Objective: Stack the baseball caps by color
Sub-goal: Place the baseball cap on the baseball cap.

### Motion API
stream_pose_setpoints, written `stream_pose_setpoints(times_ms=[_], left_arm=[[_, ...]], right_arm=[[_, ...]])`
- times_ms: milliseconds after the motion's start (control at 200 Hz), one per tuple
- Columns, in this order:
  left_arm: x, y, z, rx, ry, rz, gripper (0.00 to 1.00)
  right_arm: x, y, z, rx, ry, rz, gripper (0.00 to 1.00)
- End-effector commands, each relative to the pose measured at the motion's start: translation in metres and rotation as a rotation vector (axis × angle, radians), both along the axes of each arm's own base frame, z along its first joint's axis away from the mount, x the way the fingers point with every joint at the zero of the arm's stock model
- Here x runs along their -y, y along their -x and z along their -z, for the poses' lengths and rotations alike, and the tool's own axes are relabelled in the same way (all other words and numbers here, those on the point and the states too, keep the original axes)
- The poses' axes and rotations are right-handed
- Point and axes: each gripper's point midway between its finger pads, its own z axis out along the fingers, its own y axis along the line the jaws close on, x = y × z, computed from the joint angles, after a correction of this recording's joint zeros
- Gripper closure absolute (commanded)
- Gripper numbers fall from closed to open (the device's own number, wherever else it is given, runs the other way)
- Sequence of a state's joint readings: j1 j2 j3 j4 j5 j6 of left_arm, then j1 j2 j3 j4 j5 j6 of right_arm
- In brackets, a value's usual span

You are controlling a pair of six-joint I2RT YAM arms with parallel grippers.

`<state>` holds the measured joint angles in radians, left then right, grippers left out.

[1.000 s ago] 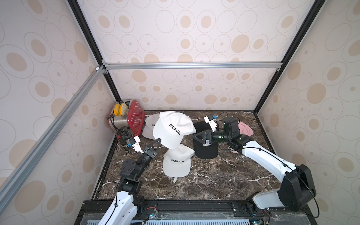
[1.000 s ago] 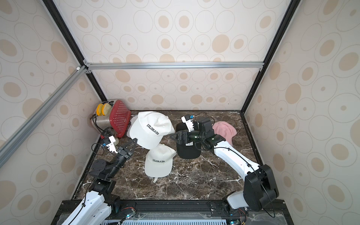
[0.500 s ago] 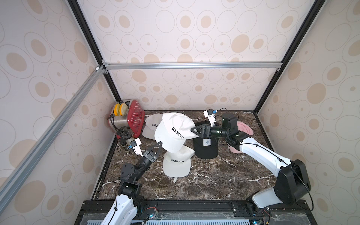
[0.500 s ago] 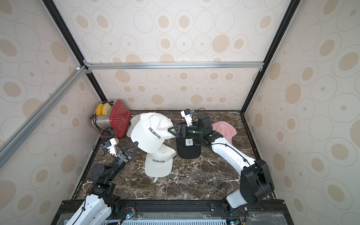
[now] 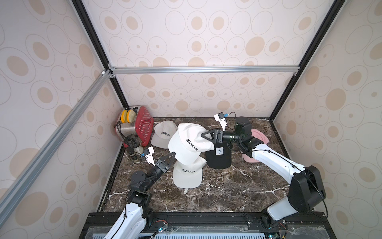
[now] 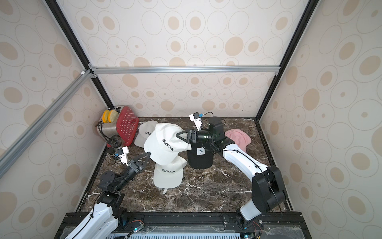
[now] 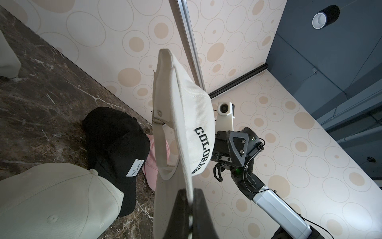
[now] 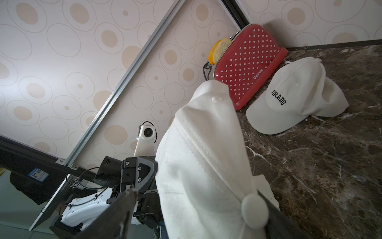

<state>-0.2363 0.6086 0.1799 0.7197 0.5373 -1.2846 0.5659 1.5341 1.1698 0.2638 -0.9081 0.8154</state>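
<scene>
Marble table [image 5: 227,186] | left gripper [image 5: 173,154] pinching white cap [image 5: 186,142] brim | right gripper [image 5: 204,135] spread around crown

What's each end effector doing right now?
Left end effector: closed on the brim of the raised white COLORADO cap.
Right end effector: open, straddling that cap's crown.

Pink cap [image 5: 260,135] approx. half hidden behind right arm [image 5: 272,159]. Black cap [image 5: 219,160] top under raised white cap [image 5: 186,142]; can't tell qty stacked. Right tool [image 8: 196,194] fingers [image 8: 115,211] blurry, cut off by wrist-view edge.
</scene>
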Motion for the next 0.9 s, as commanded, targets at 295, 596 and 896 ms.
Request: stream_pose_setpoints(times_ms=[295, 596, 896], left_arm=[[0.002, 0.003, -0.001, 0.043, -0.048, 0.005, 1.00], [0.006, 0.000, 0.008, 0.027, -0.082, 0.023, 1.00], [0.007, 0.003, 0.028, -0.021, -0.164, 0.033, 1.00]], right_arm=[[-0.001, 0.015, -0.010, 0.045, -0.011, -0.071, 0.43], [-0.002, 0.018, -0.020, 0.087, -0.022, -0.092, 0.76], [-0.007, 0.015, -0.031, 0.100, -0.049, -0.110, 1.00]])
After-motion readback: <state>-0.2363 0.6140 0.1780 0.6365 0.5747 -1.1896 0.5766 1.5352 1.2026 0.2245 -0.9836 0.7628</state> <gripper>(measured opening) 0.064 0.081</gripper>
